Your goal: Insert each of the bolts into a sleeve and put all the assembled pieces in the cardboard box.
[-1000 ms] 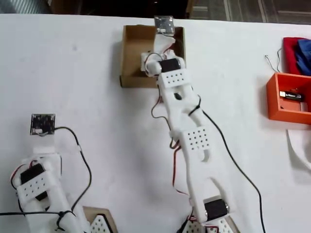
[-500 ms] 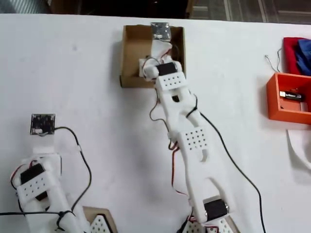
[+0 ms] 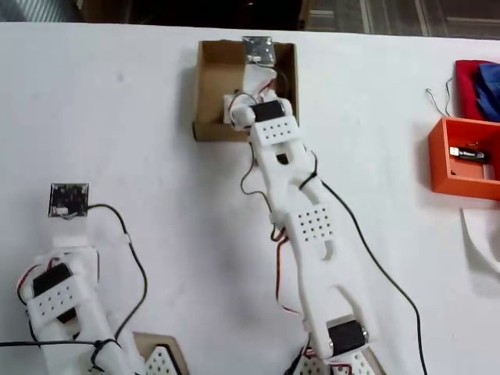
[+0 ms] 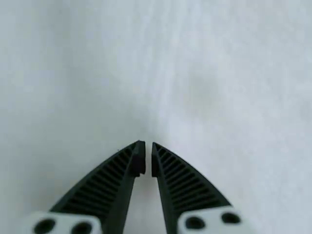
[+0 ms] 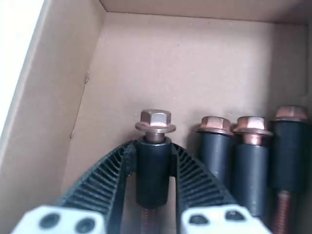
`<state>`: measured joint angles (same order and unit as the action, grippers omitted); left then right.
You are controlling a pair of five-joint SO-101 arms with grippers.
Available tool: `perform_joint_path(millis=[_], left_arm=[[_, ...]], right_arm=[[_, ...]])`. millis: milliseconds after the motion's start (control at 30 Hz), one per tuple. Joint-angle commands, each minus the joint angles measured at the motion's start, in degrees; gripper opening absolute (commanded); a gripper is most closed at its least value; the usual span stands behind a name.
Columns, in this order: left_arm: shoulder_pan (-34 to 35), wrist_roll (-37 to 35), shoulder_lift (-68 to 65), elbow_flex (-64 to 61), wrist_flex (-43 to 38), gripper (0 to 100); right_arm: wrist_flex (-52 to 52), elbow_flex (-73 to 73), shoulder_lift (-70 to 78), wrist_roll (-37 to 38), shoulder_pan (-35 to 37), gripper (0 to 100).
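Right hand point(image 5: 153, 152) is inside the cardboard box point(image 5: 146, 58), clenched on a black sleeve point(image 5: 153, 175) w/ a copper bolt point(image 5: 155, 121) through it. Bolt head sticks out past the fingertips, and the threaded end shows at the sleeve's other end. Held piece is just beside 3 other assembled pieces point(image 5: 251, 161), set side by side along one box wall, heads the same way. Can't tell if the held piece touches the box floor. In the high view the box sits at the table's far edge, approx mid-width, and the right arm point(image 3: 301, 211) stretches from the near edge up to it. Left hand point(image 4: 145, 158) is clenched on nothing, tips nearly touching, over bare white table point(image 4: 219, 73). Left arm point(image 3: 58, 301) is at the near-left corner. Orange bin point(image 3: 461, 187) sits at the right edge.
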<state>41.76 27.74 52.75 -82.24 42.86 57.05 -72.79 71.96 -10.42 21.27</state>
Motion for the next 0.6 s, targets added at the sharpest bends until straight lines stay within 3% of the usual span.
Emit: perform_joint_path(millis=[0, 567], left_arm=[[0.4, 0.3, 0.7, 0.3, -1.1, 5], [0.4, 0.3, 0.7, 0.3, -1.1, 5]], right_arm=[[-0.8, -0.5, -0.7, -0.3, -0.1, 2.4], [1.5, -0.4, -0.5, -0.3, -0.7, 2.5]])
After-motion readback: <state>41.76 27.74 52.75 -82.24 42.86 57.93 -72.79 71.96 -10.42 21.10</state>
